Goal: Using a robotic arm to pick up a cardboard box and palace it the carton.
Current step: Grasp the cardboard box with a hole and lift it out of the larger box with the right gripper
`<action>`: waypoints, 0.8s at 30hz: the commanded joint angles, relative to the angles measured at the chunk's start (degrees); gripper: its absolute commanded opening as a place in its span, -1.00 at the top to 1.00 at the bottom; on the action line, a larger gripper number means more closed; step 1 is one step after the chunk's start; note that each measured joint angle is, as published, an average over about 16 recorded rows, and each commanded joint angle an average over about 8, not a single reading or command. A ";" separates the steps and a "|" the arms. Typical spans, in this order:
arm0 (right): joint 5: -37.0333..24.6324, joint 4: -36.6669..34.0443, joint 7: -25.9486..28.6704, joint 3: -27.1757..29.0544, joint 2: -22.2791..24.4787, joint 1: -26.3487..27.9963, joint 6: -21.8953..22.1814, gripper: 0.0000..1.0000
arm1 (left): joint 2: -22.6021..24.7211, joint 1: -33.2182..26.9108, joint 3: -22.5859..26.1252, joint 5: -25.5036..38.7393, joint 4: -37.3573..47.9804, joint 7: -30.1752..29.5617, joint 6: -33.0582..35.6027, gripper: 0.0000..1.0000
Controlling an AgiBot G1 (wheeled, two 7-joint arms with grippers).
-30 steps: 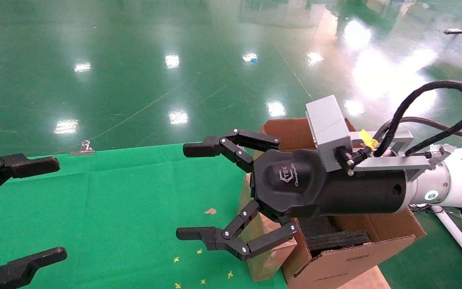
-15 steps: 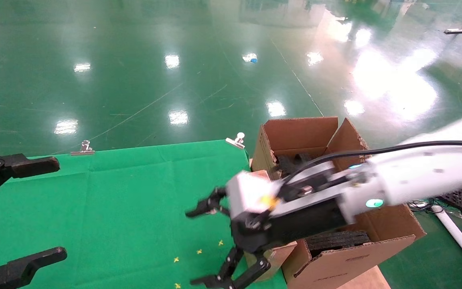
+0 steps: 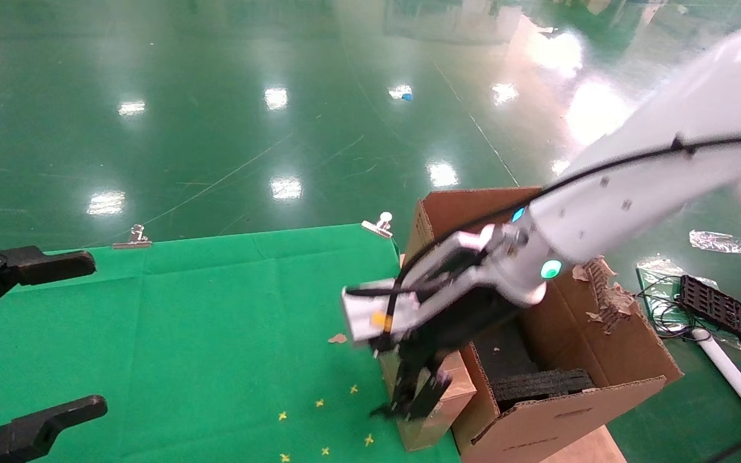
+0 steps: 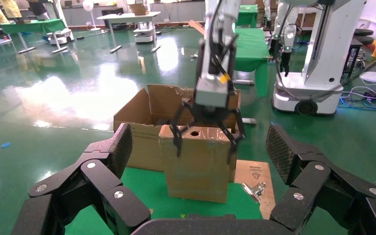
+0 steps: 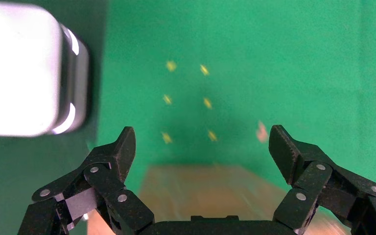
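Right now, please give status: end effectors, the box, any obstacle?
Right end effector open, moving near cardboard box, not closed. Box upright on table edge beside carton. Left end effector open, parked. Nothing seen between box and carton.

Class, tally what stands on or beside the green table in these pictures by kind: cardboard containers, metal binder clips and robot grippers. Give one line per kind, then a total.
Cardboard containers: 2, the slim cardboard box and the carton.
Binder clips: 3.
Grippers: 2, left gripper, right gripper.
Total: 7
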 commanded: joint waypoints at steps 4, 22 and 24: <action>-1.07 -0.04 3.51 -8.24 0.50 8.93 -0.03 -1.00 | -0.01 0.00 0.02 -0.01 0.00 0.01 -0.01 -1.00; -0.36 -0.08 12.82 -32.68 -2.23 22.90 1.37 -1.00 | -0.04 -0.02 0.10 -0.07 0.00 0.05 -0.04 -1.00; -0.54 -0.06 13.88 -34.07 -2.74 23.36 1.77 -1.00 | -0.04 -0.02 0.11 -0.07 0.00 0.05 -0.05 -1.00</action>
